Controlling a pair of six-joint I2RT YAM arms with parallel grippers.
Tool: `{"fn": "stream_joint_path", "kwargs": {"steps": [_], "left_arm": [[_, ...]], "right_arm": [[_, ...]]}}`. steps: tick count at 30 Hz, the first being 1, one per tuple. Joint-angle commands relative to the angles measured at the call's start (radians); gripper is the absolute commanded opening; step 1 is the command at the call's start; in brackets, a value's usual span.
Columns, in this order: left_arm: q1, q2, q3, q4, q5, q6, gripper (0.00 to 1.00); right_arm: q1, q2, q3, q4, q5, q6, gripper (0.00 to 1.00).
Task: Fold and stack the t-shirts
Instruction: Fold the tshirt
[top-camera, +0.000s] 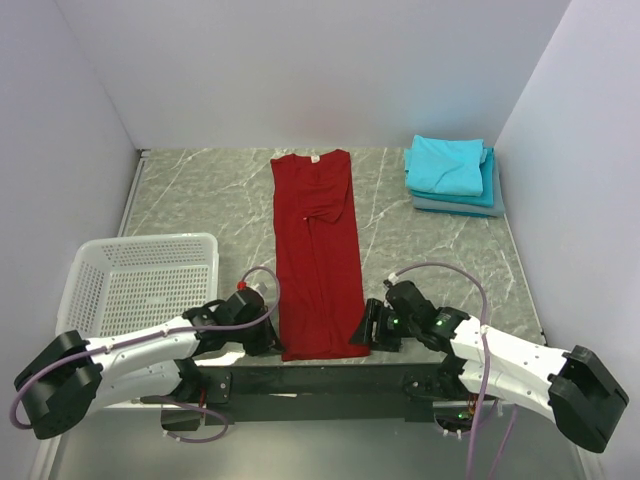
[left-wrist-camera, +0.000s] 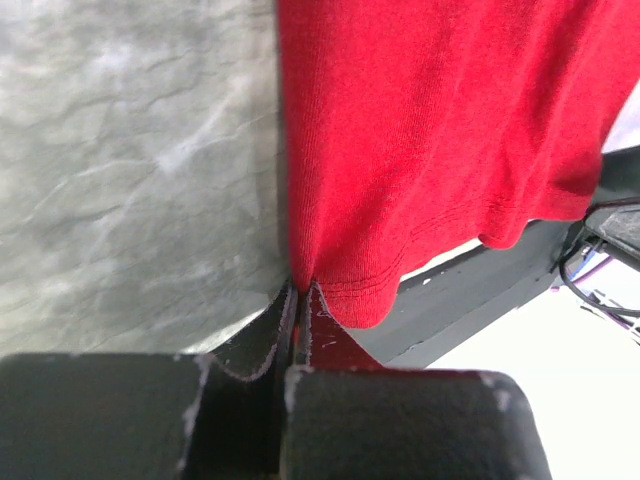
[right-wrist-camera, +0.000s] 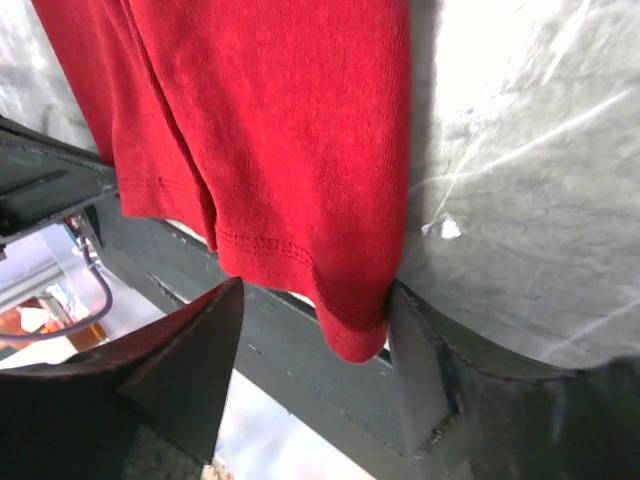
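Note:
A deep red t-shirt (top-camera: 317, 250) lies folded into a long strip down the middle of the table, collar at the far end. My left gripper (top-camera: 272, 335) is shut on its near left hem corner (left-wrist-camera: 345, 290). My right gripper (top-camera: 366, 333) is open at the near right corner; that corner (right-wrist-camera: 355, 320) hangs between the two fingers and rests against the right finger (right-wrist-camera: 415, 370). A stack of folded turquoise and grey-blue t-shirts (top-camera: 452, 173) lies at the far right corner.
A white lattice basket (top-camera: 140, 280) stands at the near left, beside my left arm. The black mounting rail (top-camera: 320, 380) runs along the table's near edge under the shirt hem. White walls close in the table on three sides.

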Motion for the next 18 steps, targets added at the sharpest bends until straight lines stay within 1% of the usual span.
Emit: {"fn": "stream_joint_path", "kwargs": {"steps": [1, 2, 5, 6, 8, 9, 11, 12, 15, 18], "left_arm": [[-0.005, -0.02, -0.012, -0.138, -0.043, 0.039, 0.0], [-0.005, -0.034, -0.017, -0.144, -0.043, 0.038, 0.0], [-0.004, -0.062, -0.032, -0.132, -0.031, 0.03, 0.0], [-0.005, -0.068, -0.035, -0.123, -0.023, 0.03, 0.0], [-0.005, -0.083, -0.041, -0.097, -0.005, 0.041, 0.0], [-0.005, -0.088, -0.04, -0.098, -0.005, 0.045, 0.0], [-0.005, -0.1, -0.037, -0.094, 0.01, 0.062, 0.0], [-0.005, -0.103, -0.035, -0.083, 0.016, 0.065, 0.0], [-0.005, -0.106, -0.026, -0.054, 0.041, 0.073, 0.0], [-0.005, -0.122, -0.011, -0.042, 0.03, 0.07, 0.0]], "right_arm": [[0.027, 0.018, -0.031, -0.082, 0.016, 0.008, 0.65], [0.03, 0.015, -0.028, -0.096, 0.025, 0.011, 0.63], [0.037, 0.005, -0.025, -0.122, 0.054, 0.016, 0.51], [0.037, -0.008, -0.028, -0.118, 0.054, 0.018, 0.43], [0.037, -0.015, -0.033, -0.104, 0.051, 0.03, 0.38], [0.038, -0.023, -0.033, -0.102, 0.05, 0.03, 0.31], [0.038, -0.031, -0.028, -0.107, 0.047, 0.022, 0.24], [0.038, -0.041, -0.028, -0.102, 0.042, 0.019, 0.17], [0.04, -0.058, -0.025, -0.07, 0.007, 0.018, 0.07], [0.041, -0.074, -0.008, -0.066, 0.027, 0.016, 0.04]]}}
